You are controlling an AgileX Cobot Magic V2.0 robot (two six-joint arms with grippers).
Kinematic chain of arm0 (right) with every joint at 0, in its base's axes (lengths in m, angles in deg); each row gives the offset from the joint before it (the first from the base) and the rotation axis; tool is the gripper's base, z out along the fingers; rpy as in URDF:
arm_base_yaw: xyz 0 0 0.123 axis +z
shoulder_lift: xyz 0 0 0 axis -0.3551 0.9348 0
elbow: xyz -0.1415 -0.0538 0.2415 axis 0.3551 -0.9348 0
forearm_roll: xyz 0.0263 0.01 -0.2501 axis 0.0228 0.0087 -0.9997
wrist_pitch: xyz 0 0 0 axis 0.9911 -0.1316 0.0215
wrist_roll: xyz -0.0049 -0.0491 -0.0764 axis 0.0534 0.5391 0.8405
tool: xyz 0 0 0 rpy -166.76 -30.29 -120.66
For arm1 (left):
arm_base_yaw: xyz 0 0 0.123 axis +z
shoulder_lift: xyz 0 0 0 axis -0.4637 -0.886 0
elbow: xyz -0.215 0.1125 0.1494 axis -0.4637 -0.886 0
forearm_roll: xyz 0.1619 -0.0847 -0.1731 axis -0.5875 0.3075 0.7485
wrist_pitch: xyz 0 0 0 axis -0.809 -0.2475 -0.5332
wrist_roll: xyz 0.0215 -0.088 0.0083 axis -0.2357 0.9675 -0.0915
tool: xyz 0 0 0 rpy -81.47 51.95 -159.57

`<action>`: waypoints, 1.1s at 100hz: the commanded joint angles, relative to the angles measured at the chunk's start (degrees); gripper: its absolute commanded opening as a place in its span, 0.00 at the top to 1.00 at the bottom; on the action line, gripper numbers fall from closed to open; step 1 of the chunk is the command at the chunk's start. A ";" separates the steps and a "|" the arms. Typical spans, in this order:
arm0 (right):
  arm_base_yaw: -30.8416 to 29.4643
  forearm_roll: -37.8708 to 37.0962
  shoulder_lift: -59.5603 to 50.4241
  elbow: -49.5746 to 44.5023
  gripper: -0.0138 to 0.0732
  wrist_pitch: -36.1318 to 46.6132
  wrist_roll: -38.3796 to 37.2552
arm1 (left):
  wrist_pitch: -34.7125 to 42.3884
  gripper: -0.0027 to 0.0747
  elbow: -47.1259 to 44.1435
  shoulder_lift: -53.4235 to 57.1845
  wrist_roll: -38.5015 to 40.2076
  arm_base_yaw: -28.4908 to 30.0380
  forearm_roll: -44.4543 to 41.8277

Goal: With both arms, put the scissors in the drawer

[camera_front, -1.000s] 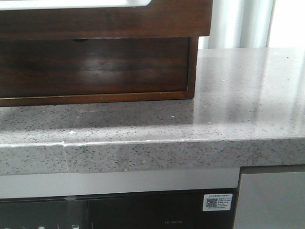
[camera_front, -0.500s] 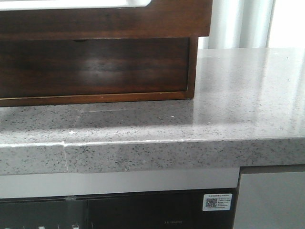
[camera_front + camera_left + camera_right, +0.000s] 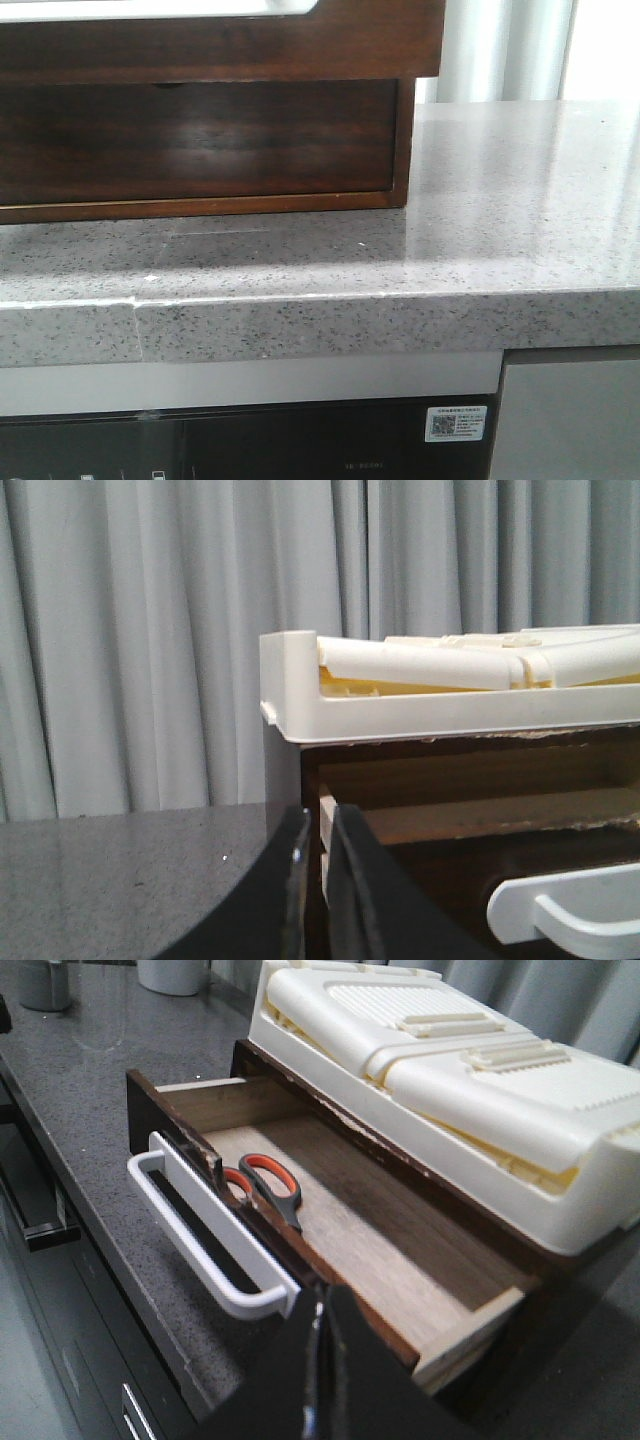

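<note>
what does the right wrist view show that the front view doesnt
Only the right wrist view shows the small orange-handled scissors lying inside the open wooden drawer, the drawer's white bar handle, the cream plastic unit on top of the cabinet, and the right gripper with its dark jaws nearly together.

Only the front view shows the dark appliance panel with a QR sticker below the grey speckled counter.

Both show the dark walnut cabinet standing on the counter.

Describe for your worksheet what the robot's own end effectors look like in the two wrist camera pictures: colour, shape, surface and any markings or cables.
Only the fingers show. The left end effector has two glossy black fingers with smooth curved outer edges. The right end effector looks the same: two plain black fingers, broad at the base. No markings, cables or sleeves are visible, and the front view shows neither arm.
</note>
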 commanded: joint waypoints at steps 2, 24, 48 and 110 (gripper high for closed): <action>-0.40 1.67 -6.19 -7.09 0.95 9.16 0.00 | 1.46 0.96 1.12 0.08 0.44 -0.52 0.82; -0.40 4.47 -18.19 -21.71 0.95 13.96 0.00 | 5.92 0.96 -2.30 0.13 0.44 -0.52 0.95; -0.40 4.58 -30.93 -32.58 0.95 20.03 0.00 | 8.88 0.96 -6.69 0.13 0.44 -0.52 0.95; -0.40 4.58 -36.19 -38.60 0.95 17.74 0.00 | 8.66 0.96 -7.98 0.13 0.44 -0.52 2.21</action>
